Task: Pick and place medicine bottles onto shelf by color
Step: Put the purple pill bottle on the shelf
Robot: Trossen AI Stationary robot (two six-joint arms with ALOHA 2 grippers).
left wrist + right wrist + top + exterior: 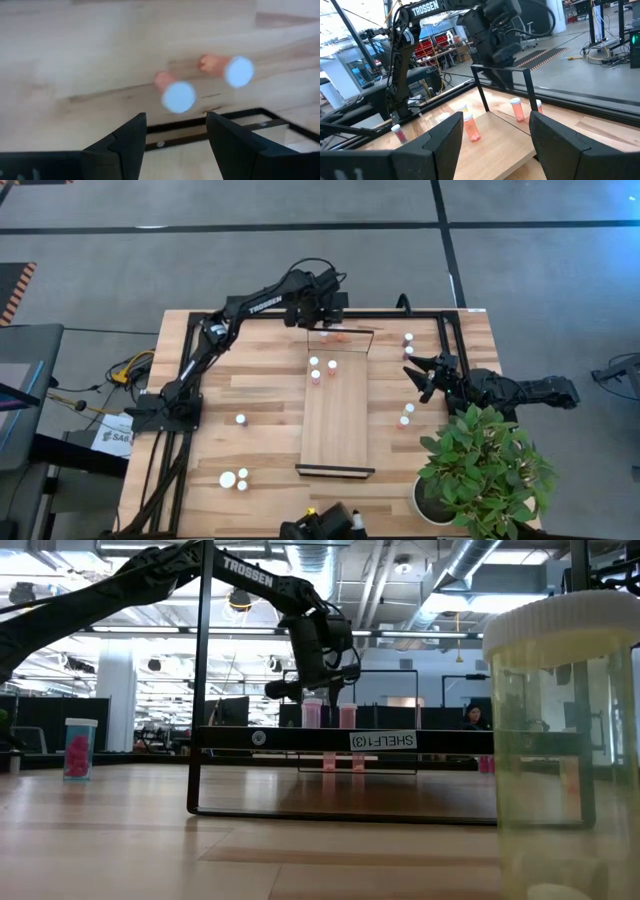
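High view showed your left gripper (322, 328) hovering released and empty over the shelf's (335, 415) far end, two pinkish medicine bottles (178, 95) standing just below it. Your right gripper (421, 376) waited spread wide beside the shelf, more bottles scattered across the bench (260, 390).

A slatted wooden table (250, 385) carries a long pale shelf (335, 415) at its middle. Three medicine bottles (322, 368) stand on the shelf's far half; others dot the tabletop either side, and a potted plant (485, 470) stands right of the shelf.
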